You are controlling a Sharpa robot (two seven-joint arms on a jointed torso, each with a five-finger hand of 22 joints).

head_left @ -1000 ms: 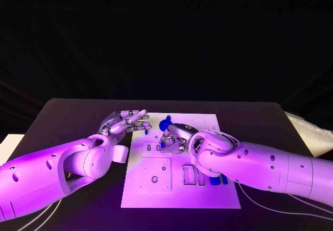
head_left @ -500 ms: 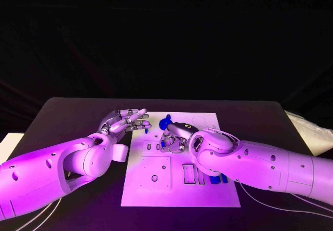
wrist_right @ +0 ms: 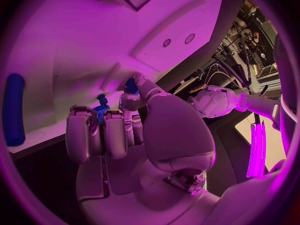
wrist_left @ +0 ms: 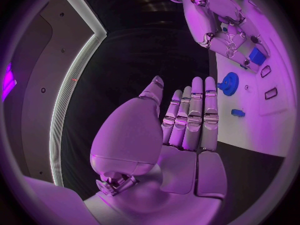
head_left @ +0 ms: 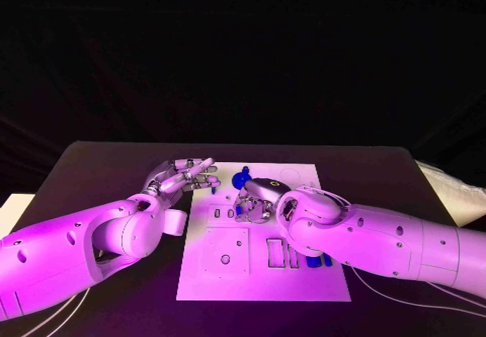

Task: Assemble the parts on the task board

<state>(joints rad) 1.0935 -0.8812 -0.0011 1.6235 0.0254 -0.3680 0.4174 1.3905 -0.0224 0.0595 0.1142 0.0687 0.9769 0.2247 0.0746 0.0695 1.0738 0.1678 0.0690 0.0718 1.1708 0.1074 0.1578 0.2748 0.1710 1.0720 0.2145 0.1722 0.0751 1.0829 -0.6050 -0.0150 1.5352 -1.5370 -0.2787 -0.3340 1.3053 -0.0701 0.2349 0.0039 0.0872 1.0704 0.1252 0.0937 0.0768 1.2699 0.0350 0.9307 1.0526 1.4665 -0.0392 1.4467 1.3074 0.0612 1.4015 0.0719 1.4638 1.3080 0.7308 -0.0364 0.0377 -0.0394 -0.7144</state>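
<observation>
The white task board (head_left: 225, 281) lies in the middle of the black table. My right hand (head_left: 257, 201) hovers low over the board's far half with its fingers curled. It pinches a small blue part (wrist_right: 100, 105) at its fingertips; the left wrist view shows that blue part (wrist_left: 256, 55) under the right hand (wrist_left: 230, 32). A blue gear (head_left: 240, 180) stands on the board just beyond that hand, and a small blue piece (wrist_left: 237, 113) lies close to the gear (wrist_left: 229, 83). My left hand (head_left: 185, 177) is held above the table by the board's far left corner, fingers straight and apart, holding nothing.
Long blue parts (head_left: 319, 261) lie at the board's right side, partly under my right forearm. A long blue piece (wrist_right: 14, 107) shows on the board in the right wrist view. Rectangular slots (head_left: 274, 254) are cut in the board's near half.
</observation>
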